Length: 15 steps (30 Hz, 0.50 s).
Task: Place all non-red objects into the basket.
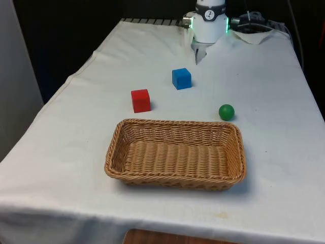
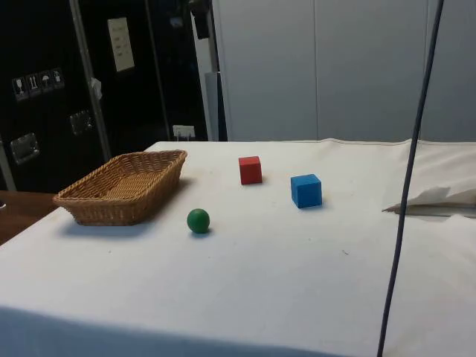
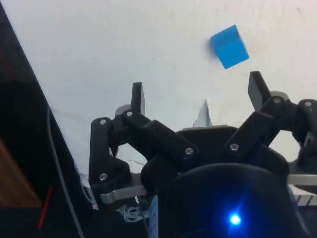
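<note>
While nothing sits in the basket point(image 1: 175, 152) yet | gripper point(image 3: 198, 94) fingers spread, empty, high over the cloth | blue cube point(image 3: 229, 46) nearest, beside red cube point(image 1: 140, 100) | green ball point(image 1: 226, 112) just beyond basket's far rim | we'd drop straight onto blue, square to its faces, skip red.

In the front view, the wicker basket point(image 1: 175, 154) sits on the worktop point(image 1: 61, 152) in the lower centre of the frame. Two cubes stand above it: one point(image 1: 140, 100) just beyond the basket's upper left rim, the other point(image 1: 181, 79) higher and further right. A ball point(image 1: 226, 112) lies off the basket's upper right corner.
</note>
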Tool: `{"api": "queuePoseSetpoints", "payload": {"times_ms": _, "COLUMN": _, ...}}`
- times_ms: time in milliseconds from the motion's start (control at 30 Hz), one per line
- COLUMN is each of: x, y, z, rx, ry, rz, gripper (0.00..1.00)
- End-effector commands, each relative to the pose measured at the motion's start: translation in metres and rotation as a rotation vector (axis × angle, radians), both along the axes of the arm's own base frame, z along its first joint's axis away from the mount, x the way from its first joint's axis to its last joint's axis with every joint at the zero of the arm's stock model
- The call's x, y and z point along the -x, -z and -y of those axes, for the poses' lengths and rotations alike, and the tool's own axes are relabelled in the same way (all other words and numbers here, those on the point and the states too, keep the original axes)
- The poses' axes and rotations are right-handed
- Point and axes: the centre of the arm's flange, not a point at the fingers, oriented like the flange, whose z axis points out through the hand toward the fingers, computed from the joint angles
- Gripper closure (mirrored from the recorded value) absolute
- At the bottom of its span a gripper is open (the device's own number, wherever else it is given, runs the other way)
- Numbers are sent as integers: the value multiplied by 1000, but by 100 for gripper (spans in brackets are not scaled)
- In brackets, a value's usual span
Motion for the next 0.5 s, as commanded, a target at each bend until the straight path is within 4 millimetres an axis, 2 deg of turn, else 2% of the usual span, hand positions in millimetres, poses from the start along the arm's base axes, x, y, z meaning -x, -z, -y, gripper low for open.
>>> {"api": "queuePoseSetpoints", "payload": {"times_ms": 0, "x": 0, "y": 0, "z": -2, "rx": 0, "ry": 0, "rz": 0, "gripper": 0}}
{"api": "queuePoseSetpoints", "payload": {"times_ms": 200, "x": 0, "y": 14, "z": -25, "rx": 29, "ry": -2, "rz": 28, "gripper": 0}}
{"api": "queuePoseSetpoints", "payload": {"times_ms": 300, "x": 1, "y": 18, "z": -27, "rx": 22, "ry": -5, "rz": 22, "gripper": 0}}
{"api": "queuePoseSetpoints", "payload": {"times_ms": 467, "x": 1, "y": 29, "z": -47, "rx": 41, "ry": -7, "rz": 53, "gripper": 0}}
